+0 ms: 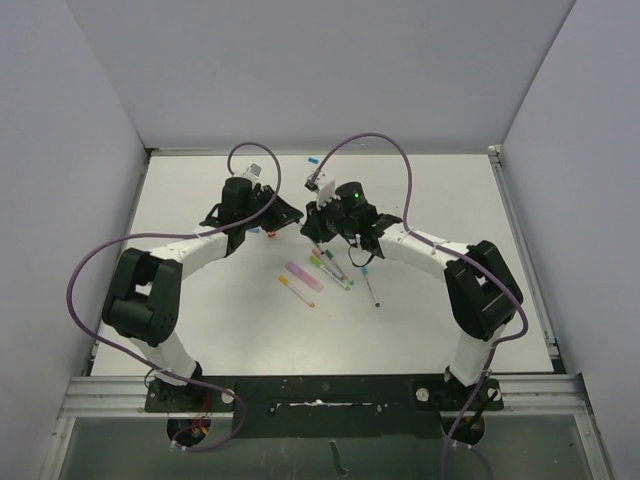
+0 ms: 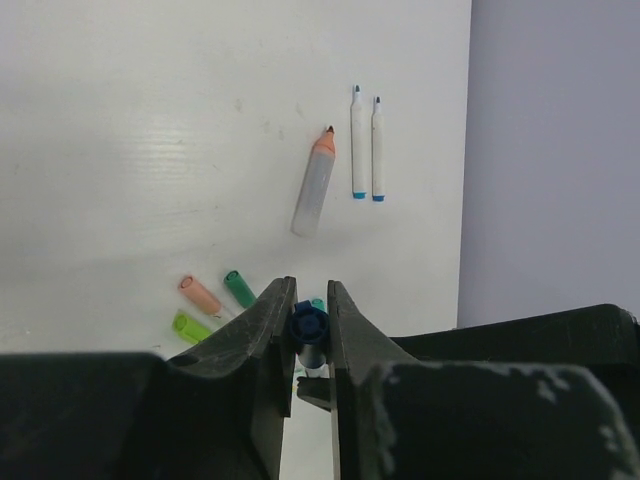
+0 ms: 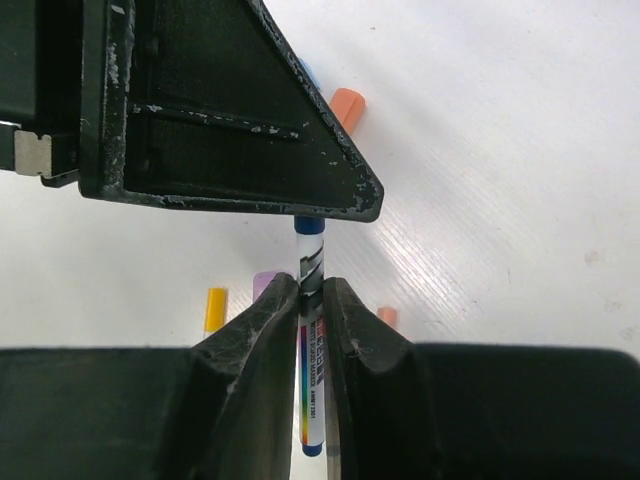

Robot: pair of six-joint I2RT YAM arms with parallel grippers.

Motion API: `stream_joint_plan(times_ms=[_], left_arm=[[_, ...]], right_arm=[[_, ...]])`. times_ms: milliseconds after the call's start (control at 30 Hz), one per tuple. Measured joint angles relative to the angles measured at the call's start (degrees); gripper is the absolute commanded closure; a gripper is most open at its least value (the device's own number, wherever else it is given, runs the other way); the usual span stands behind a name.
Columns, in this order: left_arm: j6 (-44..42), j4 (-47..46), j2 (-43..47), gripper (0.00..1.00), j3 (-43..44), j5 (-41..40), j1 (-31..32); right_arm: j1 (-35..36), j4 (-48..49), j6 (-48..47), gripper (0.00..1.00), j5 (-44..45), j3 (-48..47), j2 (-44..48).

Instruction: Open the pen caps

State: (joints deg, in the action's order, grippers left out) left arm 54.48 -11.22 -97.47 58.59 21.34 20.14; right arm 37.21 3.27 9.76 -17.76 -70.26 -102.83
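Note:
A white pen [image 3: 311, 330] with a dark blue cap [image 2: 308, 325] is held in the air between both grippers, above the middle of the table [image 1: 200, 200]. My left gripper [image 2: 311, 300] is shut on the cap. My right gripper [image 3: 310, 285] is shut on the white barrel, and the pen's blue capped end [image 3: 309, 226] disappears under the left gripper's black body [image 3: 230, 120]. In the top view the two grippers meet tip to tip, left [image 1: 283, 215] and right [image 1: 312, 225]. Capped pens lie below: salmon [image 2: 200, 296], green [image 2: 239, 289], lime [image 2: 190, 327].
An uncapped thick pen with an orange tip [image 2: 314, 182] and two thin white uncapped pens [image 2: 358, 140] lie near the table's edge by the wall. A yellow-capped pen [image 3: 216, 308] and a lilac one [image 3: 266, 284] lie below the right gripper. More pens [image 1: 335, 268] lie in front of the arms.

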Motion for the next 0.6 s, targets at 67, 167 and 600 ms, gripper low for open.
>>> stream_joint_plan(times_ms=[67,167,600], left_arm=[[0.2,-0.5,0.0,1.0,0.0,0.3,0.0],[0.4,-1.0,0.0,1.0,0.0,1.0,0.2],[0.5,-1.9,0.0,1.0,0.0,3.0,1.3]], right_arm=[[0.0,0.0,0.2,0.59,0.2,0.0,0.2],[0.0,0.1,0.2,0.56,0.2,0.0,0.3],[0.0,-0.1,0.4,1.0,0.2,0.0,0.3]])
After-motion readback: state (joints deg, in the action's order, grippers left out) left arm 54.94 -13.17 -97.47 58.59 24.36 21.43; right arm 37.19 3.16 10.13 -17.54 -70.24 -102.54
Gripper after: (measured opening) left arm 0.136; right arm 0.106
